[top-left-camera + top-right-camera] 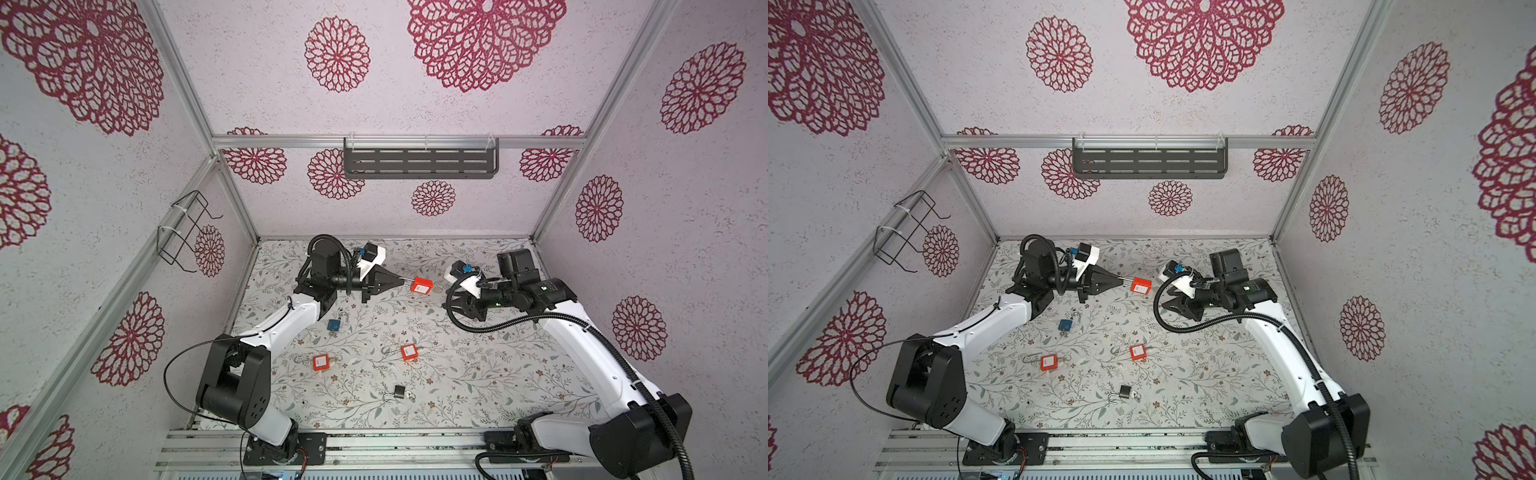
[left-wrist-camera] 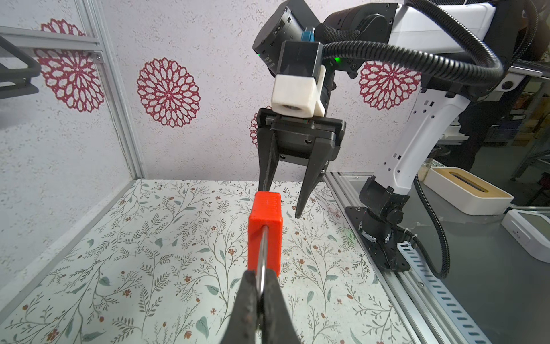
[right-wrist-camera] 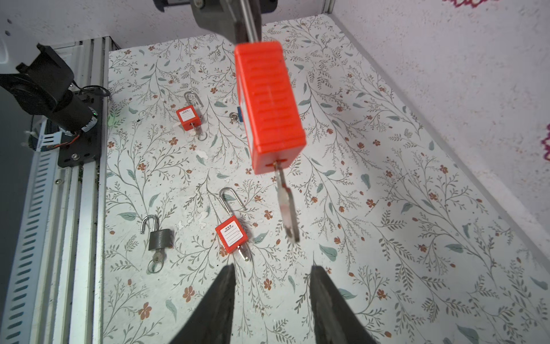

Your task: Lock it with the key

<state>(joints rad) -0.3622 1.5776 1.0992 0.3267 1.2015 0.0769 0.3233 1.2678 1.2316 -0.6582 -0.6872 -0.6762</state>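
Right wrist view: your silver key [image 3: 287, 205] sticks out of the red plastic padlock [image 3: 269, 104], gripped by nothing.
Your left end effector [image 2: 260, 286] is clenched on the steel shackle [image 2: 262, 253]. It holds the lock off the floral desk [image 1: 457, 374], just below the centre of a top view, probably so the keyway faces your right end effector [image 3: 272, 266], whose jaws stand apart and empty, just short of the key.

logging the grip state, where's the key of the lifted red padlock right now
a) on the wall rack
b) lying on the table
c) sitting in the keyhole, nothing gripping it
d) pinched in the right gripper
c: in the right wrist view the key sticks out of the keyhole end of the red padlock, and the right gripper stands open, short of it.
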